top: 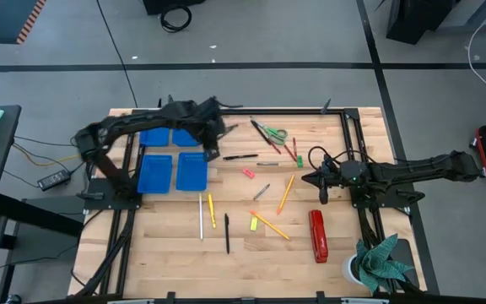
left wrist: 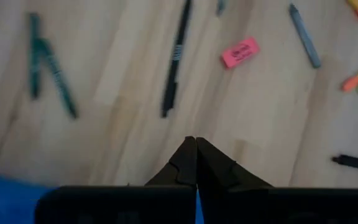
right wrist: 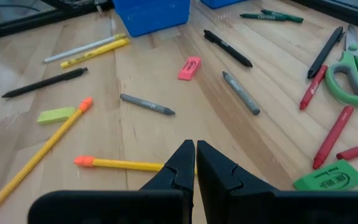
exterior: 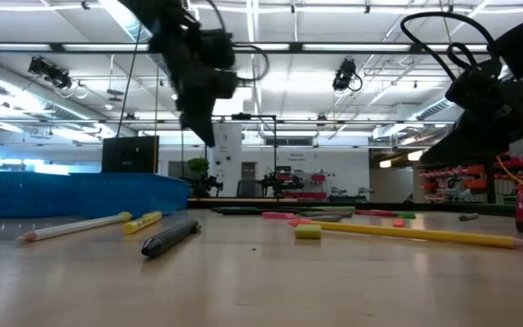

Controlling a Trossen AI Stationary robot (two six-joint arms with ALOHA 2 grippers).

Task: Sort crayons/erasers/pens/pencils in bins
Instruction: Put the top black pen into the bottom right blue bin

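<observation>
A long red stapler (top: pixel 316 236) lies at the near edge of the pale wooden surface (top: pixel 167 245), beside a yellow block eraser (top: pixel 254 224) and thin yellow pencils (top: pixel 270 225). Farther in lie a pink eraser (top: pixel 247 173) and a black pen (top: pixel 240 157). The right hand (top: pixel 324 197) hovers clenched and empty at the right side. The left hand (top: pixel 210 155) — clenched, holding nothing — hangs beside four bright-blue plastic bins (top: pixel 173 160) at the far left. Green-handled scissors (top: pixel 272 132) lie farthest back.
</observation>
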